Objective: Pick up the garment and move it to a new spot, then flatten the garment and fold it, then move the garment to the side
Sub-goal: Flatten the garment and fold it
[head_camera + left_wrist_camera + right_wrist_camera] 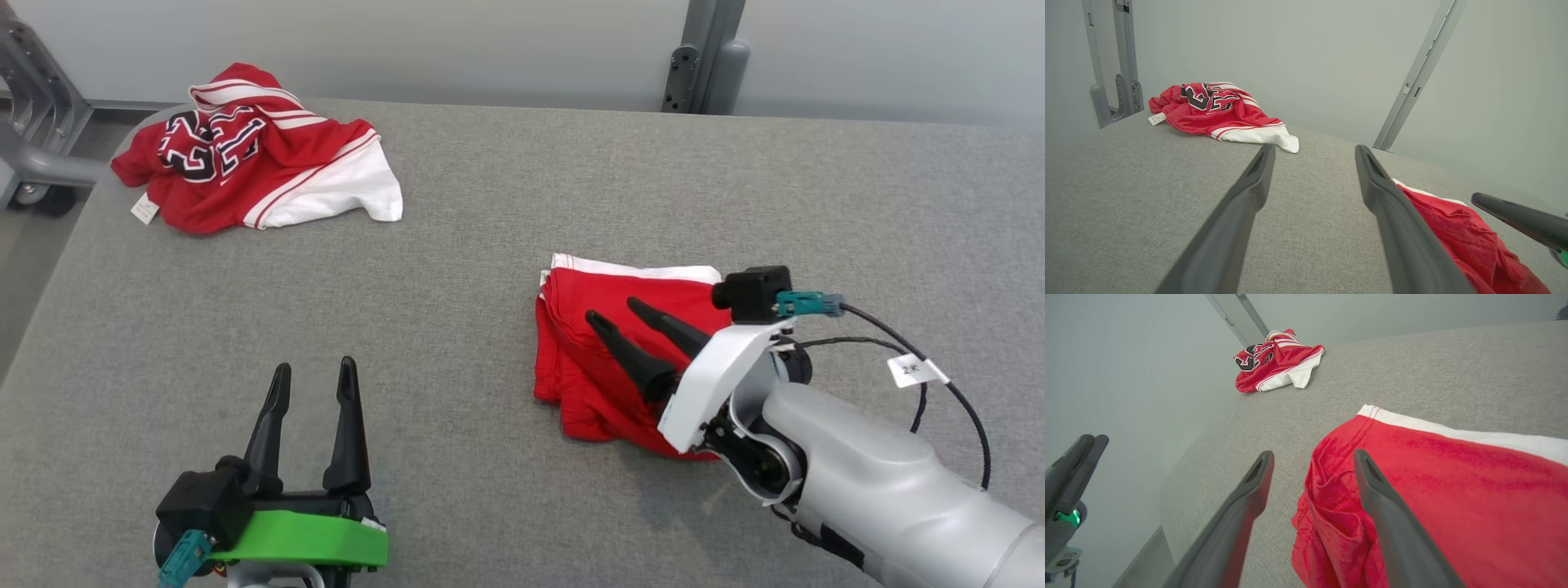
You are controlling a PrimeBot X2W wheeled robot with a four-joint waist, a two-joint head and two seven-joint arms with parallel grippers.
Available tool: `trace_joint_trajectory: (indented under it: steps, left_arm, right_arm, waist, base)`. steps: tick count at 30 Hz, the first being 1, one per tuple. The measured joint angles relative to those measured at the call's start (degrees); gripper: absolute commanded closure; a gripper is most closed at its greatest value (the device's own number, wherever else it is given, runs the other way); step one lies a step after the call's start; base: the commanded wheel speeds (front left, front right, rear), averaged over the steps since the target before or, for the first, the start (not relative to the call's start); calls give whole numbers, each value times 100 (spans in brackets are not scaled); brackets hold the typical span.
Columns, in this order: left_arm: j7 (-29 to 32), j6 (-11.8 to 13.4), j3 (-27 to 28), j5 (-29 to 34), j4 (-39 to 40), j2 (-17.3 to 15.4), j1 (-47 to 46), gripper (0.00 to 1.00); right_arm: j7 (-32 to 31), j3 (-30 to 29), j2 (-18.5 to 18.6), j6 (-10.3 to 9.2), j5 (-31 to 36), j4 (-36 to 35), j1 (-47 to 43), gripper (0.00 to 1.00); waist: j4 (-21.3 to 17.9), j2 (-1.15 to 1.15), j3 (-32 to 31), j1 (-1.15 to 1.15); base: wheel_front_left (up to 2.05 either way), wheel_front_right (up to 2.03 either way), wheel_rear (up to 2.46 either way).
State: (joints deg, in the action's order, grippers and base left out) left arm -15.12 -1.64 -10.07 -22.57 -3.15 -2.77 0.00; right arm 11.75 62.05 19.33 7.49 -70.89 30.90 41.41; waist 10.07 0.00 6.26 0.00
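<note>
The garment (596,359) is a red piece with a white band, folded into a compact stack on the grey table (506,204), right of centre. My right gripper (612,309) hovers just over it with its fingers spread open and no cloth pinched. In the right wrist view the garment (1433,490) spreads under the right gripper (1313,454), its bunched left edge lying below the gap. Over bare table at the front left, my left gripper (315,365) stands open and holds nothing. The left wrist view has the right gripper and the garment (1466,241) at lower right.
A crumpled red and white jersey (253,151) with black lettering and a small tag lies at the table's far left corner, also in the wrist views (1220,112) (1276,361). A grey metal frame (37,114) stands beyond that corner. A post (702,57) rises behind the table.
</note>
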Motion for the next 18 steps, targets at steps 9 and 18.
trace_joint_trajectory:
  steps: [9,18]
  left_arm:
    - [0,11,-58,0,2,1,-1,0]
    - [0,-35,-83,19,-40,1,-47,0]
  right_arm:
    - [324,-1100,442,0,701,129,-221,0]
    - [260,-959,257,0,1663,616,-475,100]
  waist:
    - [-289,0,13,0]
    - [-196,0,95,0]
  base:
    - [0,0,0]
    - [0,0,0]
